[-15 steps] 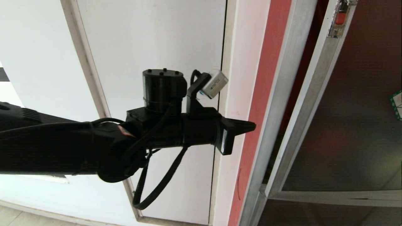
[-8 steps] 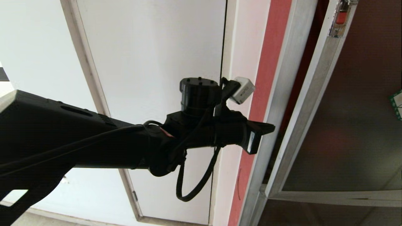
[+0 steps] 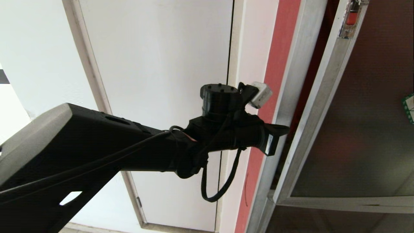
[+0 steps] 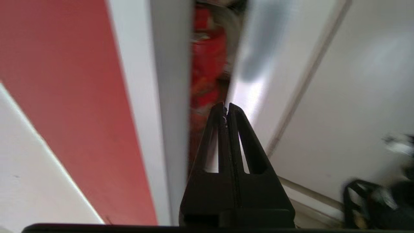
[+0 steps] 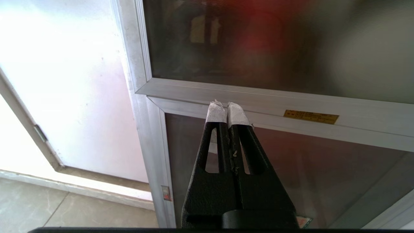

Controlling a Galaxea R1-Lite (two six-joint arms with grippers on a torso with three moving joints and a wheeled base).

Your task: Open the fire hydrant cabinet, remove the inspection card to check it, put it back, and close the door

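Note:
The fire hydrant cabinet shows its brushed silver frame on the right. Its door, dark glass in a silver frame, stands ajar with a narrow dark gap between door and frame. A red-marked latch sits on the door's edge, high up. My left gripper is shut and empty, its tip at the silver frame beside the gap. In the left wrist view the shut left gripper points into the gap, where the red interior shows. My right gripper is shut and empty, parked before the cabinet's lower crossbar. The inspection card is out of view.
A plain white panel fills the wall left of the cabinet, with a red stripe between them. A green-bordered sticker is on the door glass. A gold label is on the crossbar above a lower dark pane. Tiled floor lies below.
My left arm has stretched out to the right. Its shut gripper has gone from the red stripe to the silver frame at the door gap. The right arm has kept still.

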